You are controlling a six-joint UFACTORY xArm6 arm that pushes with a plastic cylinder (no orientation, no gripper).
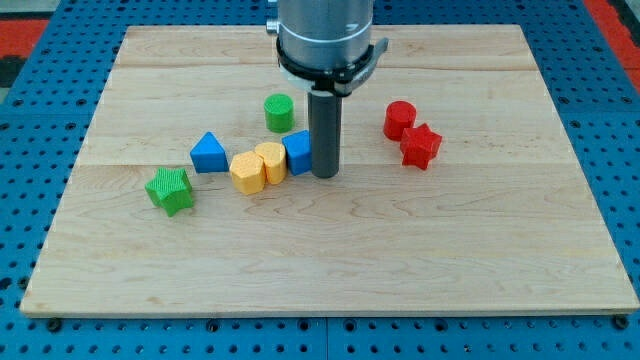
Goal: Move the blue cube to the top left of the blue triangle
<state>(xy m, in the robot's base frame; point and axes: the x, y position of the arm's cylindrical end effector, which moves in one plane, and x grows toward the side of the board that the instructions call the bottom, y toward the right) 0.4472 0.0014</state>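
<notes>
Upright, my tip [324, 175] touches blue cube [297, 152].

table: pale wooden board [330, 270] with visible plank seams
surround: blue perforated panel [35, 140] framing the board
corners: red patches at the view's top
light: even, soft

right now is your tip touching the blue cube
Touching, as far as the camera view shows: my tip sits flush against the right side of the blue cube, with no board visible between them.
</notes>
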